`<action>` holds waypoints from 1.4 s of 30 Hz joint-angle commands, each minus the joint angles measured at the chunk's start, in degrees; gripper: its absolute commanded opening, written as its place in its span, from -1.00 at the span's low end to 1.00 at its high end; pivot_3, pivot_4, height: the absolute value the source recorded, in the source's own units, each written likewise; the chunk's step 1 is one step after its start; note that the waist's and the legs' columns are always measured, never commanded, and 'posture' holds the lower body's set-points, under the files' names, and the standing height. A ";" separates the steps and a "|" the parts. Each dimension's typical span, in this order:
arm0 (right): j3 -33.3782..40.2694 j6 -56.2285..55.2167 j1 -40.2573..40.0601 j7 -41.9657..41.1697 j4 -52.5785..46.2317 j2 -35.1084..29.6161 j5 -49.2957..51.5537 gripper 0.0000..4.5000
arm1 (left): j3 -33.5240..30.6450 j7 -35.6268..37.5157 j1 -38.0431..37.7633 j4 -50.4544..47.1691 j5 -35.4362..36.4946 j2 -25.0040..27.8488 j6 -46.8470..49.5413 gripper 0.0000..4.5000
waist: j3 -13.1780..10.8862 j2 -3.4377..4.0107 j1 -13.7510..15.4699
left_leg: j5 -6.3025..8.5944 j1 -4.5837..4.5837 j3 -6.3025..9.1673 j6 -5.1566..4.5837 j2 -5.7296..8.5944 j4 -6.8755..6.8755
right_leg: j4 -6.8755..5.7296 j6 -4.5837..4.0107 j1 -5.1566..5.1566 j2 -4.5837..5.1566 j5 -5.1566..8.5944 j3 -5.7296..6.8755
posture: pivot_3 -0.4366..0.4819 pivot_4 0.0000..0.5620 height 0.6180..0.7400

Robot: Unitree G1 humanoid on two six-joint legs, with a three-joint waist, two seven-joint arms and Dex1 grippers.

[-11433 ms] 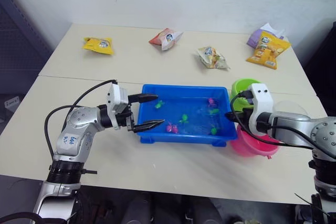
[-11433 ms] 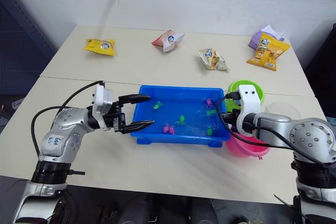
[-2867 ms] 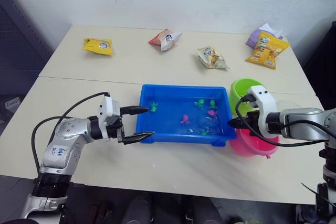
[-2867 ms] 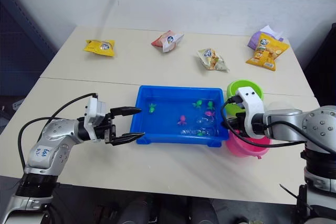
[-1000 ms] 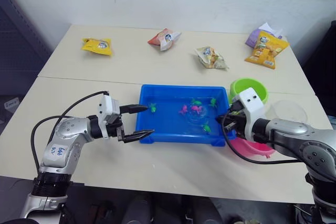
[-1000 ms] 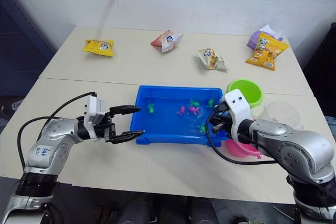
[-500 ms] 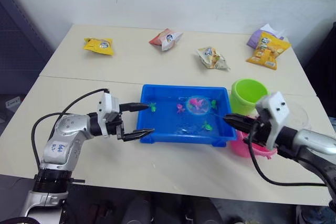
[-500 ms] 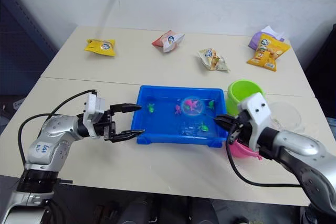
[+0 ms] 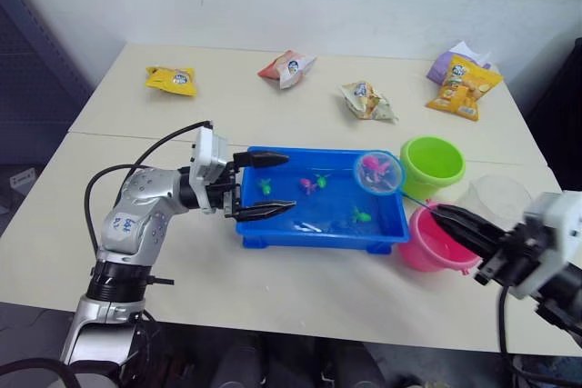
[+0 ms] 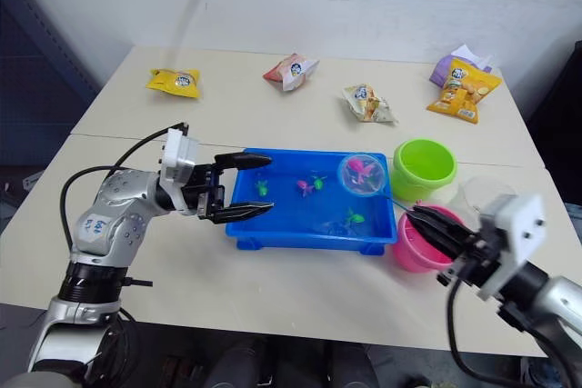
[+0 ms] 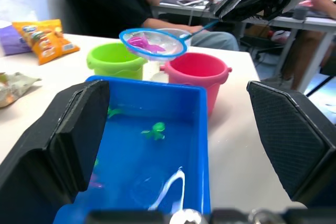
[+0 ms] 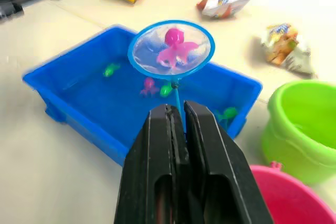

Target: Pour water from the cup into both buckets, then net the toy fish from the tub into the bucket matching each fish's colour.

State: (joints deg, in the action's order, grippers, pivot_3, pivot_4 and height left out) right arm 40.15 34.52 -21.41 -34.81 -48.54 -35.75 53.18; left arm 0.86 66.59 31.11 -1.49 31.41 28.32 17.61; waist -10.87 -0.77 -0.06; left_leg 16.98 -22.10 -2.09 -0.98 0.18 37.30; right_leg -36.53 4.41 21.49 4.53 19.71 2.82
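Net (image 9: pixel 378 174) lifted above the tub (image 9: pixel 273 235), carrying pink fish (image 12: pixel 172 51).

The right gripper (image 9: pixel 452 223) has its jaws clamped on the net's thin handle; the hoop hangs over the tub's right end (near the green bucket (image 9: pixel 433 165), with the pink bucket (image 9: pixel 427 244) beside). The left gripper (image 9: pixel 264 184), jaws spread wide, hovers above the tub's left end.

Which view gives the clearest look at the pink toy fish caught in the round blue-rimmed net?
The right wrist view: the pink toy fish lies face-on in the round blue-rimmed net, held above the bright blue tub. The left wrist view shows the net at a slant; both eye views show the fish smaller.
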 commanded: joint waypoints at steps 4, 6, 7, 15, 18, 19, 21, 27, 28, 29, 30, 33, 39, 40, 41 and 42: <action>9.03 -9.95 -12.46 -4.84 -3.80 7.07 -0.23 -1.00 | 1.75 3.73 2.88 2.53 0.36 -1.82 -0.58 1.00 | 0.00 0.00 0.27 | -0.01 0.03 0.01 0.02 0.00 0.00 | 0.04 0.00 -0.01 -0.01 0.00 -0.01 | -0.05 -0.47 1.00; 9.80 -13.73 -15.15 -6.49 -2.34 8.42 -3.98 -1.00 | 1.96 4.25 3.70 3.26 0.38 -2.30 -0.61 1.00 | 0.00 0.00 0.29 | -0.01 0.03 -0.01 0.01 0.01 0.03 | 0.05 0.00 0.00 0.00 0.00 -0.04 | -0.05 -0.47 1.00; 9.93 -17.63 -16.17 -7.73 -0.65 9.52 -8.37 -1.00 | 2.11 4.59 3.90 3.35 0.48 -2.46 -0.46 1.00 | 0.01 -0.01 0.16 | 0.00 0.03 -0.02 0.00 0.02 0.04 | 0.05 0.01 -0.02 0.01 0.00 -0.05 | -0.05 -0.47 1.00; 5.56 -46.71 -17.33 -12.12 14.13 14.03 -33.76 -1.00 | 2.76 4.96 2.83 2.05 0.55 -2.89 0.50 1.00 | 0.02 -0.02 0.01 | -0.05 0.17 -0.09 0.08 0.02 -0.06 | 0.01 0.00 0.00 -0.02 0.00 -0.17 | -0.05 -0.47 1.00; 3.99 -59.67 -16.97 -11.99 22.18 13.86 -42.02 -1.00 | 2.75 4.70 2.44 1.59 0.46 -2.95 0.69 1.00 | 0.02 -0.02 -0.02 | -0.05 0.19 -0.11 0.09 0.03 -0.06 | -0.01 0.00 0.00 -0.02 0.00 -0.18 | -0.05 -0.47 1.00; 3.81 -63.60 -16.98 -11.46 25.08 13.51 -44.47 -1.00 | 2.73 4.52 2.32 1.40 0.42 -2.96 0.76 1.00 | 0.02 -0.02 -0.01 | -0.05 0.20 -0.11 0.10 0.03 -0.06 | -0.01 0.00 0.00 -0.02 0.00 -0.18 | -0.05 -0.47 1.00; 5.23 -75.88 -15.49 -8.01 31.96 11.79 -52.87 -1.00 | 2.79 4.12 2.09 1.10 0.23 -3.03 0.82 1.00 | 0.02 -0.02 -0.02 | -0.05 0.21 -0.12 0.10 0.04 -0.06 | -0.01 -0.01 -0.01 -0.01 0.00 -0.18 | -0.05 -0.47 1.00; 9.23 -99.35 -11.68 1.66 43.34 8.98 -68.91 -1.00 | 2.49 2.58 0.61 -0.71 0.46 -2.99 1.79 1.00 | 0.02 -0.01 -0.14 | -0.07 0.42 -0.20 0.16 0.04 -0.11 | -0.04 -0.04 -0.14 -0.02 0.02 -0.26 | -0.05 -0.47 1.00; 11.11 -101.09 -10.68 3.92 43.70 9.28 -71.65 -1.00 | 2.51 2.51 0.26 -0.98 0.40 -2.84 1.83 1.00 | 0.02 0.00 -0.15 | -0.06 0.55 -0.24 0.18 0.05 -0.14 | -0.05 -0.05 -0.23 -0.03 0.03 -0.29 | -0.05 -0.47 1.00; 12.66 -102.78 -9.81 5.63 43.73 9.11 -74.44 -1.00 | 2.48 2.45 0.03 -1.11 0.34 -2.73 1.82 1.00 | 0.02 0.00 -0.15 | -0.06 0.68 -0.25 0.21 0.05 -0.17 | -0.04 -0.07 -0.34 -0.03 0.04 -0.30 | -0.05 -0.47 1.00; 13.24 -103.71 -9.46 6.91 43.88 8.77 -76.45 -1.00 | 2.43 2.45 -0.17 -1.16 0.26 -2.60 1.77 1.00 | 0.02 0.00 -0.14 | -0.05 0.78 -0.25 0.24 0.04 -0.19 | -0.03 -0.09 -0.44 -0.05 0.05 -0.30 | -0.05 -0.47 1.00; 16.06 -107.41 -7.65 11.18 43.34 8.31 -82.13 -1.00 | 2.34 2.65 -0.45 -0.94 -0.17 -2.11 1.43 1.00 | 0.02 0.00 -0.10 | -0.03 0.92 -0.23 0.30 0.01 -0.17 | -0.02 -0.12 -0.58 -0.07 0.08 -0.27 | -0.05 -0.47 1.00; 11.13 -99.36 -10.63 14.33 43.91 6.29 -75.83 -1.00 | 1.68 2.61 -1.63 -0.72 -0.34 -0.98 1.22 1.00 | 0.02 0.00 -0.14 | -0.02 1.03 -0.21 0.31 0.01 -0.17 | 0.00 -0.15 -0.72 -0.06 0.09 -0.26 | -0.05 -0.47 1.00; 6.18 -94.51 -12.60 12.28 42.05 4.85 -67.73 -1.00 | 1.25 2.51 -2.04 -0.42 -0.40 -0.58 1.06 1.00 | 0.02 0.00 -0.21 | -0.03 1.05 -0.21 0.31 0.00 -0.18 | 0.00 -0.16 -0.74 -0.05 0.10 -0.26 | -0.05 -0.47 1.00; 2.16 -89.76 -13.84 10.94 39.20 3.82 -60.17 -1.00 | 0.77 2.50 -2.46 -0.01 -0.47 -0.08 0.79 1.00 | 0.02 0.00 -0.33 | -0.02 1.06 -0.20 0.31 -0.04 -0.18 | 0.00 -0.19 -0.76 -0.06 0.11 -0.26 | -0.05 -0.47 1.00; -1.19 -84.84 -14.53 9.80 36.21 2.69 -53.60 -1.00 | 0.31 2.53 -2.89 0.48 -0.62 0.48 0.44 1.00 | 0.02 0.00 -0.50 | -0.02 1.11 -0.20 0.30 -0.05 -0.19 | 0.00 -0.20 -0.79 -0.06 0.12 -0.26 | -0.05 -0.47 1.00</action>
State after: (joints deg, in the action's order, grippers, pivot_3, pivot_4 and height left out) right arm 42.16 -56.09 -35.63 -23.89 -7.61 -31.90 -10.93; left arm 2.74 69.25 28.23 -0.13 30.91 28.11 19.14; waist -10.86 -0.77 -0.57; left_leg 16.96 -20.96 -2.28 -0.69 0.09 37.13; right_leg -36.55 4.19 20.67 4.48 19.84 2.57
